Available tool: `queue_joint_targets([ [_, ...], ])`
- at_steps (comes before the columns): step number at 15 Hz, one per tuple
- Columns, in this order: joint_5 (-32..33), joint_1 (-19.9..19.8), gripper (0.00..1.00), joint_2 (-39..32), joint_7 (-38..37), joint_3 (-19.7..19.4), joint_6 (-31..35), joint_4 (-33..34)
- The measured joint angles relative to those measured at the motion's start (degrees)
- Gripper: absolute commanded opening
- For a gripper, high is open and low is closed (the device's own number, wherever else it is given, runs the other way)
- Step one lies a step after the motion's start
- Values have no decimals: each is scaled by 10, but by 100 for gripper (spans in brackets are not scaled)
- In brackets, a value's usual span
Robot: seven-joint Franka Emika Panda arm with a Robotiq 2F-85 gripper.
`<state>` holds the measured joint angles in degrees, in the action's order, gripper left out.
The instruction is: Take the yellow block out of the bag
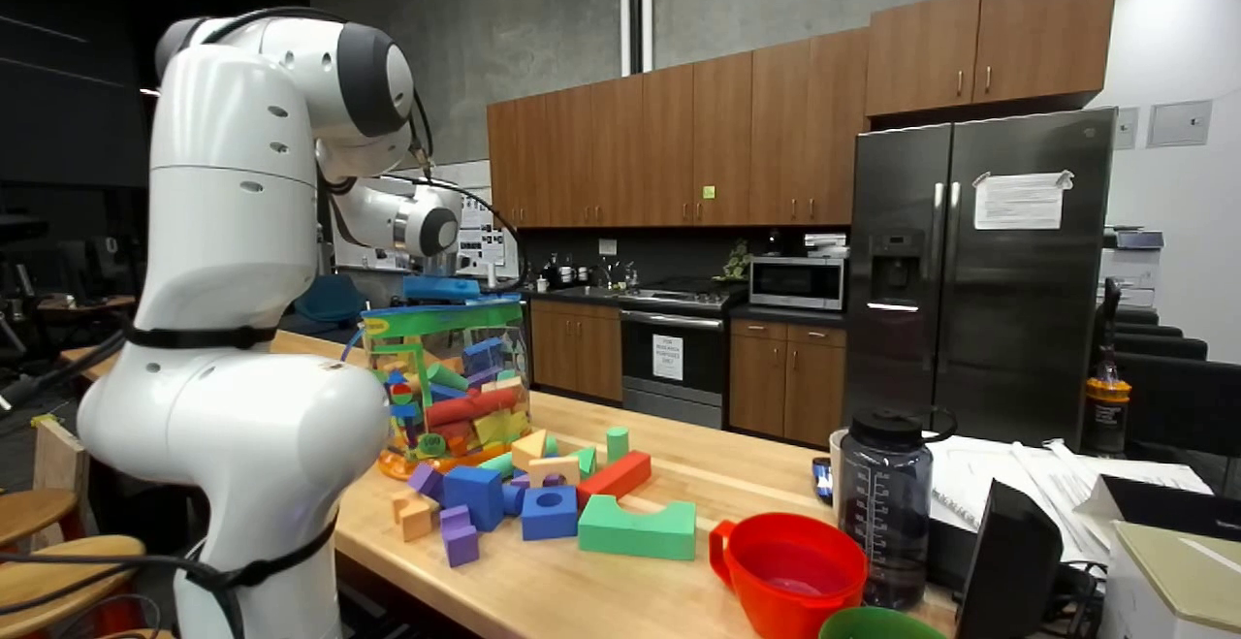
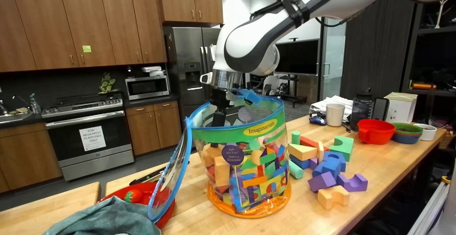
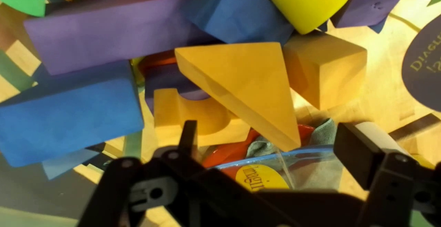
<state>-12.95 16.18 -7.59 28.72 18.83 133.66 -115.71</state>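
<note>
The see-through bag stands upright on the table, its green and blue top band showing in both exterior views [image 1: 456,317] [image 2: 279,118]. Multicoloured blocks fill its lower part, and its lid hangs open [image 2: 167,178]. My gripper [image 2: 216,135] reaches down through the bag's mouth, just above the blocks. In the wrist view the gripper [image 3: 270,141] is open and empty, its fingers wide apart. A bright yellow cylinder block [image 3: 306,3] lies at the top edge of that view, away from the fingers. An orange-yellow triangular block [image 3: 248,85] lies just ahead, its tip between the fingers in view.
Loose blocks, such as a green arch [image 1: 637,528] and a blue block [image 1: 549,513], lie beside the bag. A red bowl [image 2: 169,210] and a teal cloth [image 2: 107,217] lie under the lid. A red cup [image 1: 790,571] and a bottle [image 1: 882,513] stand farther along.
</note>
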Motion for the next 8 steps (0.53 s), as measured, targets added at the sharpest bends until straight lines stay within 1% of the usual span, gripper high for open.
queue_joint_targets([
  [2, 0, 0, 100, 0, 0, 0, 10, -14],
  [4, -11, 0, 100, 0, 0, 2, 38, -31],
  [8, -69, 0, 100, -1, 5, 13, 130, -65],
])
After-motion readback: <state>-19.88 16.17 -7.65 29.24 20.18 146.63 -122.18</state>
